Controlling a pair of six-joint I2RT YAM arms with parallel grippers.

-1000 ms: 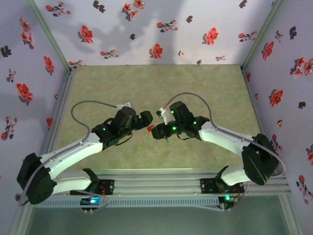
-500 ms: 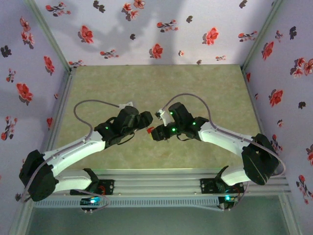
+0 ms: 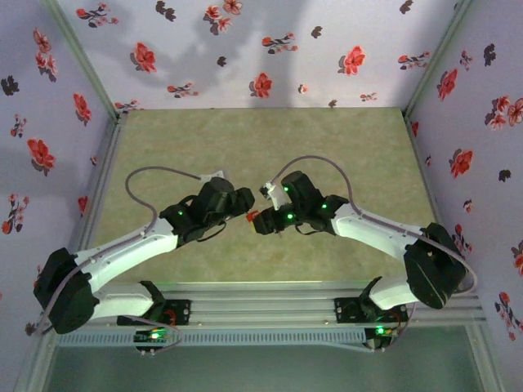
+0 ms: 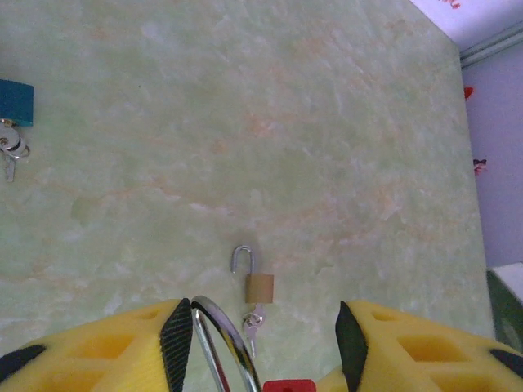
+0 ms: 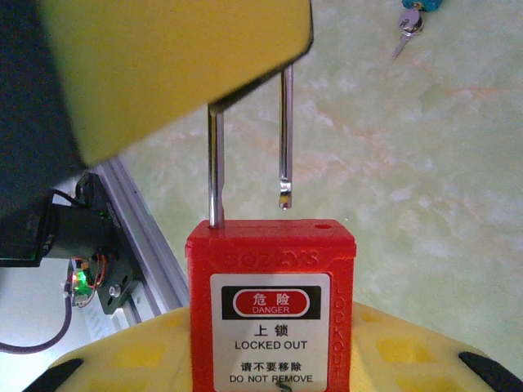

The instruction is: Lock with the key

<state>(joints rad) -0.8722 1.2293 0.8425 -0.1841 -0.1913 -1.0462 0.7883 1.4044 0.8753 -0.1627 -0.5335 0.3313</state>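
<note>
right gripper (image 5: 274,363): yellow moulded-plastic fingers clamped on the flanks of the red rectangular plastic lockout padlock (image 5: 272,310), which is held upright over the middle of the tabletop (image 4: 327,122).
red padlock body: glossy and boxy, with a white label bearing a red danger oval and black lettering.
steel shackle (image 5: 214,163): a thin polished U, raised and unlatched; its notched free end hangs above the hole in the body's top.
left gripper (image 4: 263,331): yellow fingers with black pads, jaws apart and astride the shackle's bend; the steel sits just beside one pad, with a clear gap to the other.
tabletop: smooth, pale green, marbled.
small brass padlock (image 4: 259,287): square body with an open hooked shackle and keys at its base, lying flat.
blue boxy padlock (image 4: 16,102): silver keys on a ring, well apart from the brass one.
</note>
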